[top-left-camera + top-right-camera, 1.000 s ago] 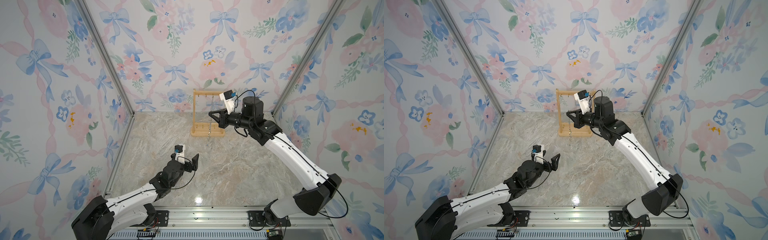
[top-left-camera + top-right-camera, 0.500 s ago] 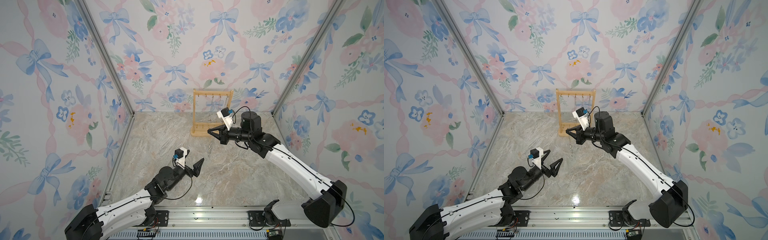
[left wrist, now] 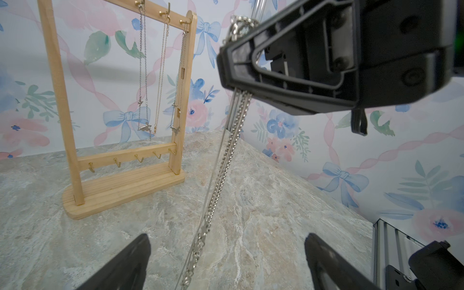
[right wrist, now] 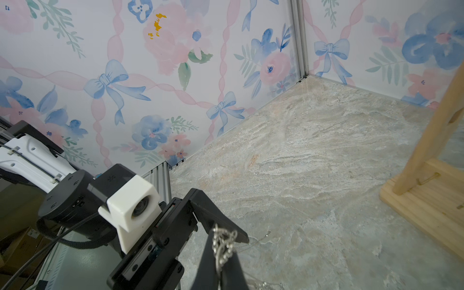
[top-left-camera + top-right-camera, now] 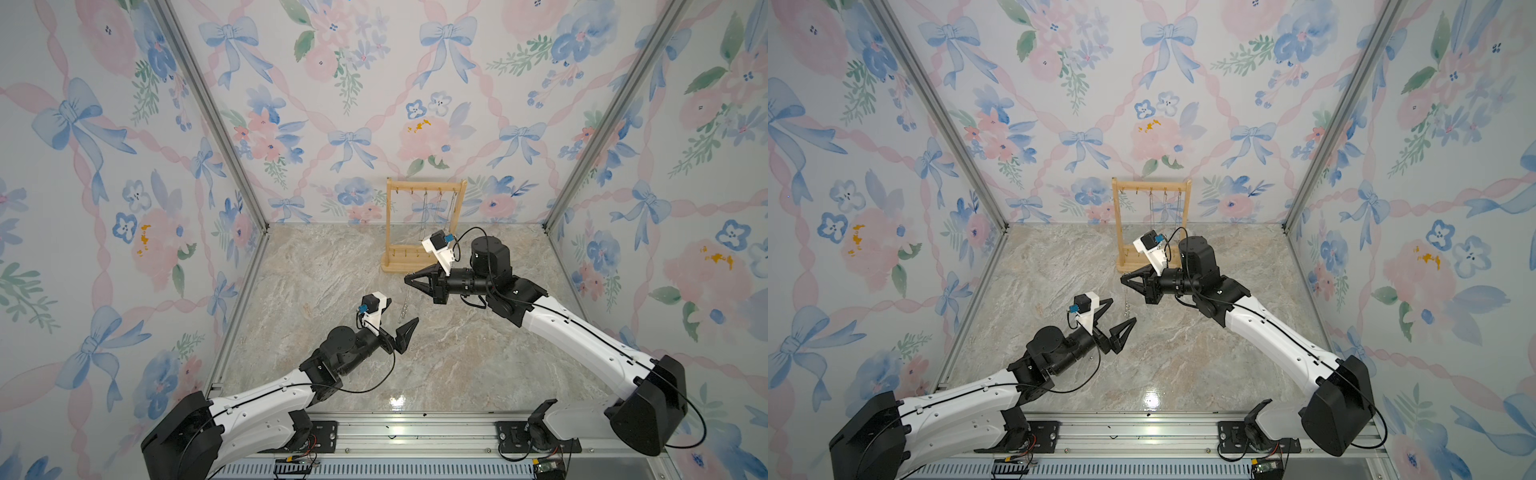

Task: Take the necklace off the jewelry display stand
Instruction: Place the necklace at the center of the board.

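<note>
Your right hand (image 5: 408,281) has pulled clear of the jewelry display stand (image 5: 424,183), necklace (image 5: 405,305) clamped, nearly done; left hand (image 5: 1120,311) gapes at seven o'clock.

I read no text, brand, number or sign in any view. One possible label shows in the right wrist view: a small pale patch on a brown box (image 4: 15,246) beyond the desk's near edge. It is too blurred for me to read.
</note>
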{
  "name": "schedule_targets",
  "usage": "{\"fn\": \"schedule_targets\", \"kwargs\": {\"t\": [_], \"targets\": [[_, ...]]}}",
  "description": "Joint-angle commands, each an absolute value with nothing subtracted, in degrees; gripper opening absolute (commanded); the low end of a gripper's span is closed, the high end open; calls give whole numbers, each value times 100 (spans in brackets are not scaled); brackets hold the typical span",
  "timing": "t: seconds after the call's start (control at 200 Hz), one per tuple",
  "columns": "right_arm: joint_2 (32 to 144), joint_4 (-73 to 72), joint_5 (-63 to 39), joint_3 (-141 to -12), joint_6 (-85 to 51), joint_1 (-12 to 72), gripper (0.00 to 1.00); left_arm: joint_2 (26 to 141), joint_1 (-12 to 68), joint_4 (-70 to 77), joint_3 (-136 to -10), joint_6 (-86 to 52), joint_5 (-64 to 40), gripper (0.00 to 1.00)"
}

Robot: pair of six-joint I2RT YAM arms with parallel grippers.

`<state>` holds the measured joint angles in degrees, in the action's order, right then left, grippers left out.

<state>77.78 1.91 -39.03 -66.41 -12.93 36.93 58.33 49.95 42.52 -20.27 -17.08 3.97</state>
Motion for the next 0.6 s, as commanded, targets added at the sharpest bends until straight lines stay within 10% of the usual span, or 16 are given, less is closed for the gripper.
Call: {"fn": "schedule_targets", "kwargs": {"t": [0.0, 0.595], "targets": [[7523, -174, -4087, -6552, -1455, 3753, 0, 5987, 5027, 4447, -2259, -1623, 365, 97], [7078, -1, -4092, -6329, -1467, 3775, 0, 6662, 4976, 4467, -2789, -1415, 206, 83]]}}
